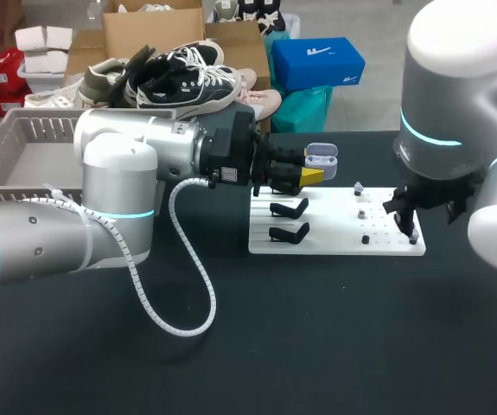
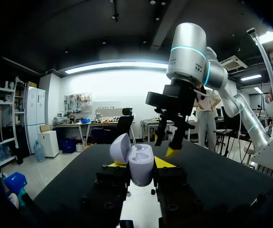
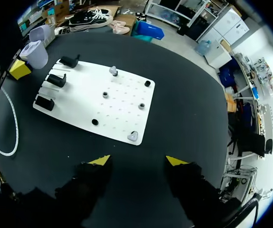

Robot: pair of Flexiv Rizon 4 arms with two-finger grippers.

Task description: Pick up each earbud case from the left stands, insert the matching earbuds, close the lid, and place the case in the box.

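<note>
My left gripper (image 2: 141,165) is shut on a lavender earbud case (image 2: 141,167), holding it upright with its lid (image 2: 119,148) open over the far left corner of the white board (image 1: 334,238). The case (image 1: 321,156) and left gripper (image 1: 304,177) also show in the head view. Small grey earbuds (image 3: 113,71) (image 3: 133,136) sit on pegs of the board (image 3: 79,109). My right gripper (image 3: 138,161) hangs open and empty above the board's right end, fingers pointing down (image 1: 406,220). Seen from the left wrist, the right gripper (image 2: 167,145) hovers just beyond the case.
Three black stands (image 3: 56,80) line the board's left side, all of them (image 1: 288,208) (image 1: 288,232) visible from the right wrist. Small black knobs (image 3: 147,83) dot the board. A grey slatted basket (image 1: 23,143) stands at the far left. A white cable (image 1: 187,285) loops onto the table.
</note>
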